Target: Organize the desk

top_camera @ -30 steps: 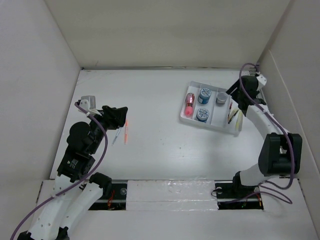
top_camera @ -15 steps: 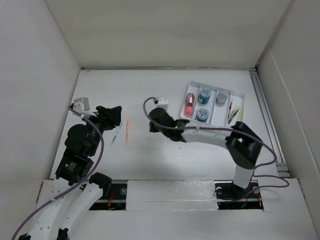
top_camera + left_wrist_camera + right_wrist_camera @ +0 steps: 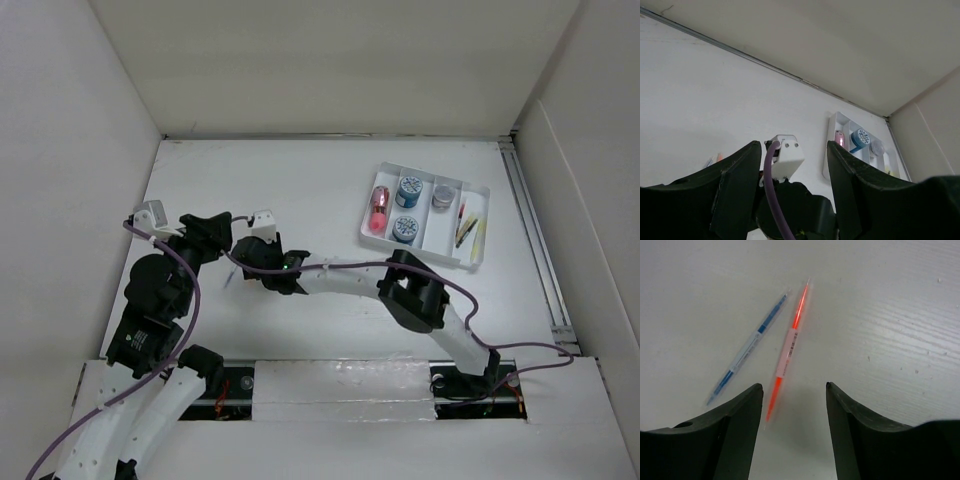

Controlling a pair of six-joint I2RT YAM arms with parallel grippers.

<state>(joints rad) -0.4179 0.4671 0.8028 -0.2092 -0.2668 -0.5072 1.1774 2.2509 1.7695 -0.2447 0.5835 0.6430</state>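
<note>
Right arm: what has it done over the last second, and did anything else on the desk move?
The right arm swept left across the desk from beside the tray; the right gripper, open and empty, now hangs over the orange pen and blue pen. The left gripper, also open, backed slightly leftward. Nothing grasped or released. Tray and contents unchanged.
</note>
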